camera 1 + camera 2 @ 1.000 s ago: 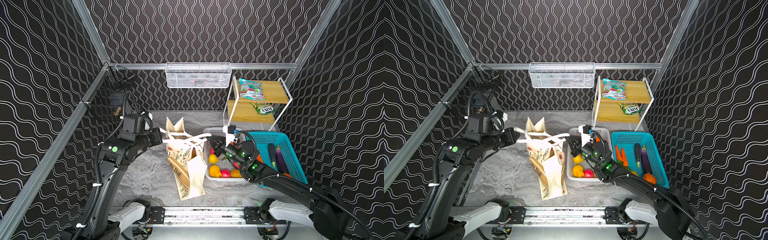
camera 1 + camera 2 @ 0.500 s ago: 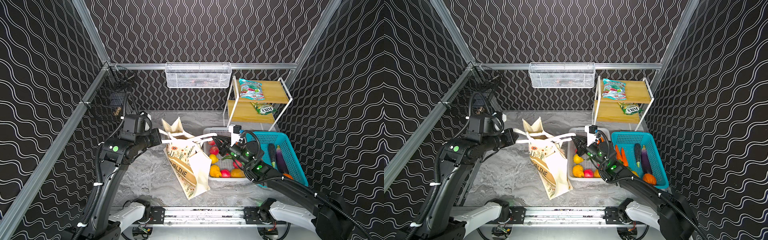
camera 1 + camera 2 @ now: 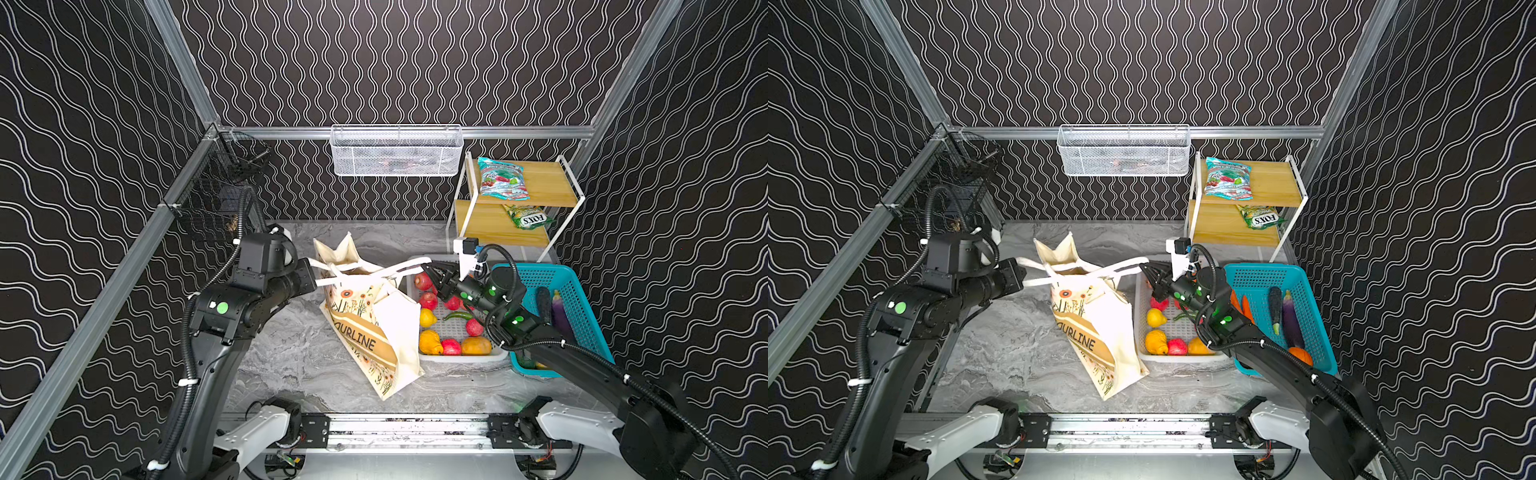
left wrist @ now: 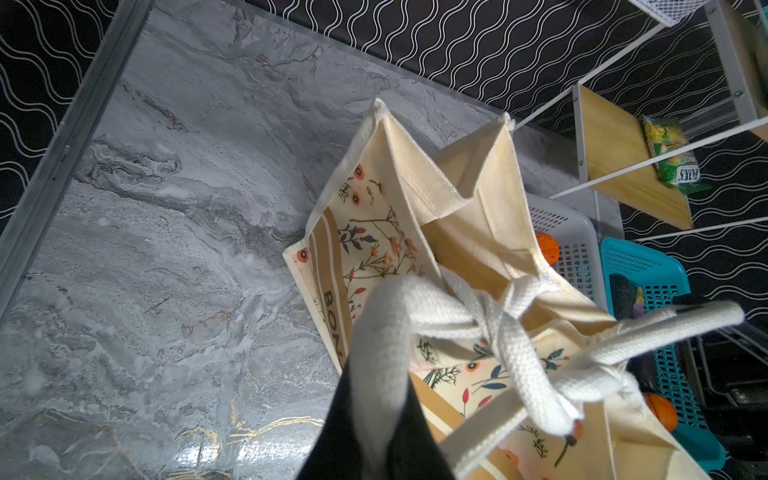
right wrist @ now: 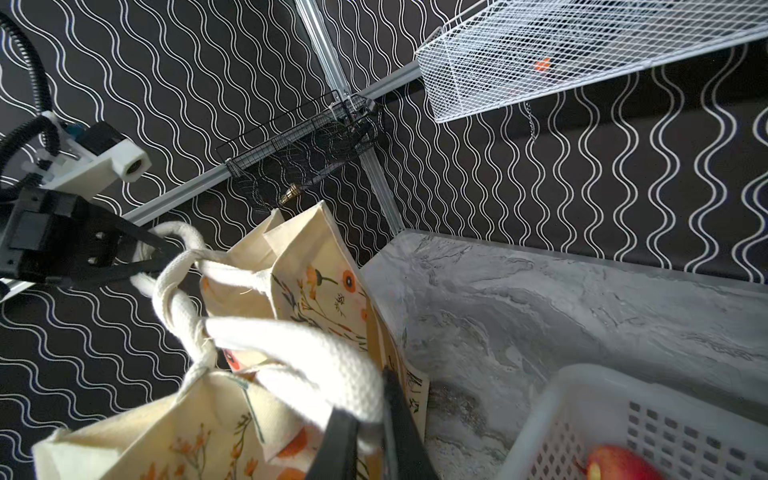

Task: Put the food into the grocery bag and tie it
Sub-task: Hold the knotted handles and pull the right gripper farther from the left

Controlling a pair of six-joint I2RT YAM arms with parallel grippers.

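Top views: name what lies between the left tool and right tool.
White strap handles of the grocery bag, crossed and stretched taut above its mouth, gripped by the left tool and right tool. Both top views show it.

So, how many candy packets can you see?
2. The teal packet lies on the top shelf, the FOX'S packet on the lower shelf. Others may be hidden in the bag.

Cream floral tote [image 3: 376, 332] w/ tan lettered band, tilted, mouth open; white strap handles [image 4: 498, 328] crossed, pulled taut sideways. Teal packet [image 3: 500, 178] on top shelf [image 3: 548, 183], FOX'S packet [image 3: 528, 217] on lower shelf [image 3: 486, 226].
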